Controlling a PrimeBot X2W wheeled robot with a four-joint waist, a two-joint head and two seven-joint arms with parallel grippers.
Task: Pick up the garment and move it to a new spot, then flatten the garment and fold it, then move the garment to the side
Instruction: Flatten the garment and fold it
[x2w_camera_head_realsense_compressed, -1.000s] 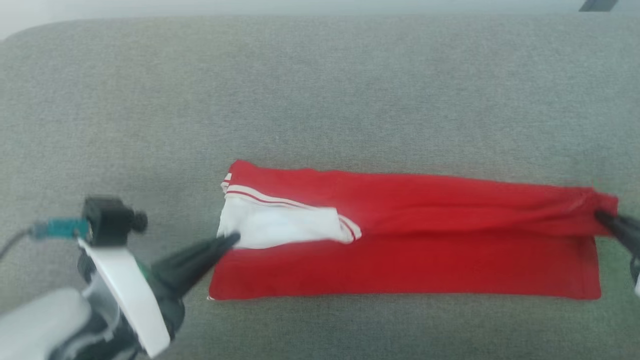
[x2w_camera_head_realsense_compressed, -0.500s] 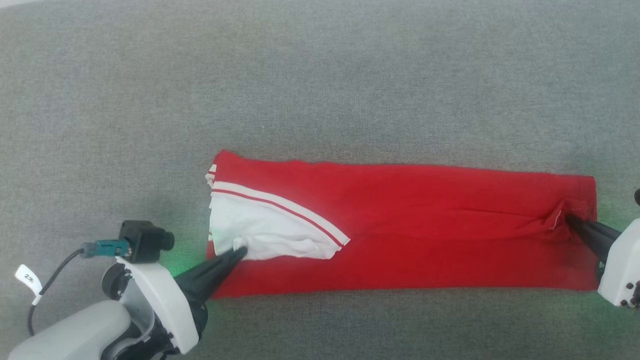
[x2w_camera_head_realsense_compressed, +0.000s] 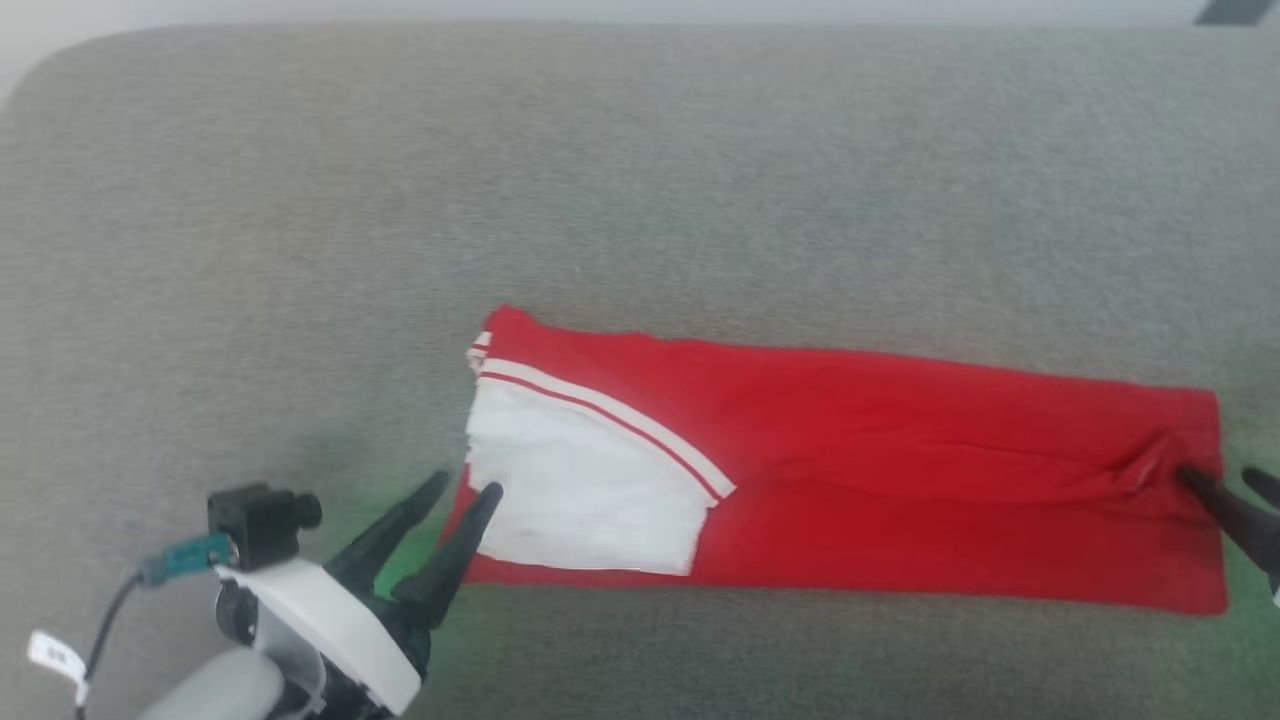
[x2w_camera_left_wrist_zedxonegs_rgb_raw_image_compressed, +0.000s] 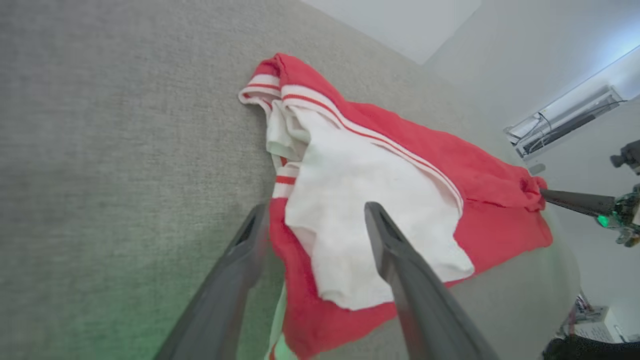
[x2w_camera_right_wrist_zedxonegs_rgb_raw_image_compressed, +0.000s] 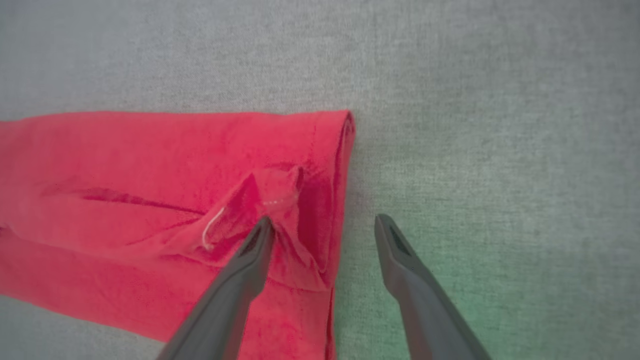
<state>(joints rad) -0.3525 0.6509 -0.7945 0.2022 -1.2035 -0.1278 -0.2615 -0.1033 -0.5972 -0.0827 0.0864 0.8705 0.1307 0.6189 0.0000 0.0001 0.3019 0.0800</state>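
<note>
Currently: the red jersey-style garment with a white short sleeve (x2w_camera_head_realsense_compressed: 900, 480) lies folded into a long band, running left to right across the near right part of the grey cloth-covered tabletop (x2w_camera_head_realsense_compressed: 640, 180). It rests flat on the cloth and is not lifted anywhere.

Left end: the white sleeve (x2w_camera_head_realsense_compressed: 585, 500) lies on top of the red, bordered on its far side by red-and-white striped trim (x2w_camera_head_realsense_compressed: 600, 412). In the left wrist view a second bit of striped trim shows at the far left corner.

Left end effector (x2w_camera_head_realsense_compressed: 467, 487): fingers spread wide, gripping nothing. One finger sits over bare grey just left of the garment's edge. The other lies over the near left corner of the white sleeve. It is raised clear of the sleeve.

Right end effector (x2w_camera_head_realsense_compressed: 1218, 473): also spread wide, gripping nothing. In the right wrist view, its left finger tip meets a small raised pucker of red cloth (x2w_camera_right_wrist_zedxonegs_rgb_raw_image_compressed: 272, 192) just inside the right hem. A loose white thread (x2w_camera_right_wrist_zedxonegs_rgb_raw_image_compressed: 210, 232) sits beside the pucker. The other finger is over bare grey beyond the hem.

A green glow tints the tabletop near both end effectors. A small black camera with a teal plug (x2w_camera_head_realsense_compressed: 262, 510) sits on the left wrist.
</note>
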